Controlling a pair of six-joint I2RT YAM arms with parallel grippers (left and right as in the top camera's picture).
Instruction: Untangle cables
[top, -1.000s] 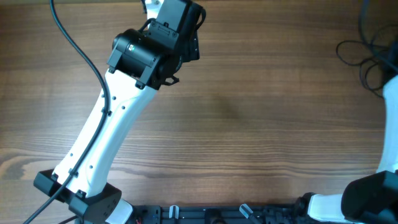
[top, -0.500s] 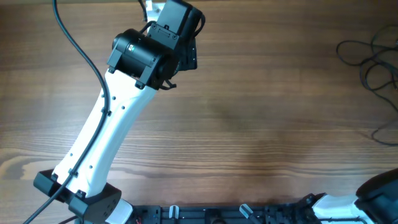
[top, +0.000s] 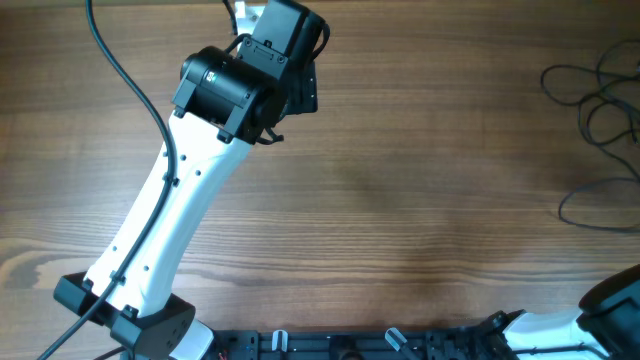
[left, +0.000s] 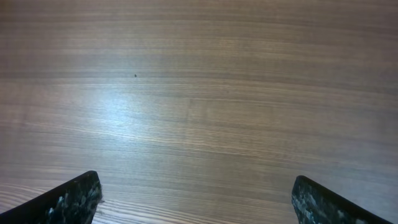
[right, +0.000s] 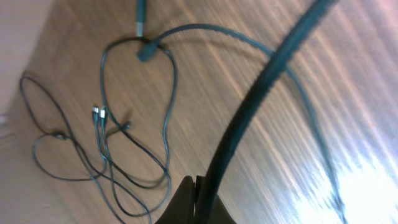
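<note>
Surface: brown wood-grain surface (top: 400, 200), bare across its middle.
Left arm: white-and-black robot arm (top: 170, 220), reaching from the near-left corner toward the far edge, well apart from the cords.
Right arm: only a dark-and-white stub (top: 610, 310) shows overhead, at the near-right corner.
Thick cord: blurred black wire (right: 261, 93) crossing the right wrist view. I cannot tell if it is the arm's own or one of the loose cables, or if it is pinched.
Cables: thin black loose-looped cords (top: 590, 95) lying along the right edge, from the far-right corner to mid-edge, partly out of the overhead frame.
Plug ends: small pale connectors (right: 97, 113) lying side by side where strands cross.
Left jaws: wide apart, with dark fingertips (left: 71, 199) low in the view and only wood between them.
Right jaws: pressed shut at the bottom of their wrist view, a black cord running down to them.
Handling: probably light, limp and springy. Loops would drag along and tighten if tugged.
Hold: best near a plug end or on a free outer loop, not at a crossing.
Views: the overhead view gives the cables' place on the surface. The right wrist view shows crossings and plugs (right: 124, 143). The left wrist view shows no cable.
</note>
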